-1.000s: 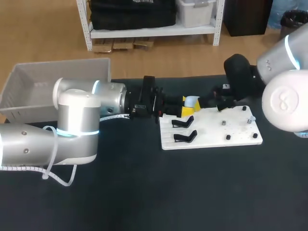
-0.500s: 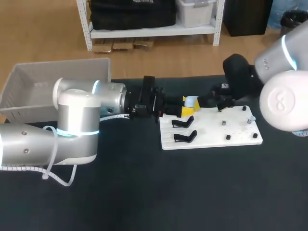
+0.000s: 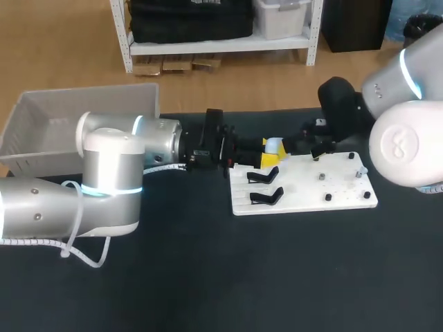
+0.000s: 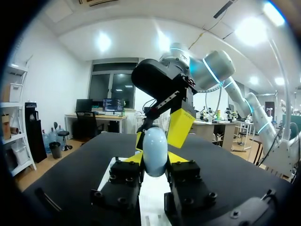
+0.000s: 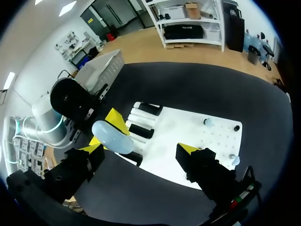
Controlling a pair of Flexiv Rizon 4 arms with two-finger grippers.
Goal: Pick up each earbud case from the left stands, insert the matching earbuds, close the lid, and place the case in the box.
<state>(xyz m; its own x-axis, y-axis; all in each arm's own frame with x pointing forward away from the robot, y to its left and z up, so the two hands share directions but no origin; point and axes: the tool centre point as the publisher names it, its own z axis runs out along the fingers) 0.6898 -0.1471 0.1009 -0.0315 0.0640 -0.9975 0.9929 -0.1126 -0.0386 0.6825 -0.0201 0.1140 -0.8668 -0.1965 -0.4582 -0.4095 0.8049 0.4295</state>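
A pale blue oval earbud case is held over the back left corner of the white board, with my left gripper shut on it. In the left wrist view the case stands upright between the two yellow tips. My right gripper hangs open just right of the case. In the right wrist view its fingers spread wide over the board, with the case close to one of them. Two small earbuds stand on the board's right part.
The grey box sits at the table's back left, behind my left arm. Black stands rise on the board's left half, and small pegs dot its right half. Dark tabletop extends in front of the board.
My right arm has edged slightly to the left. The left arm and the case have stayed where they were.
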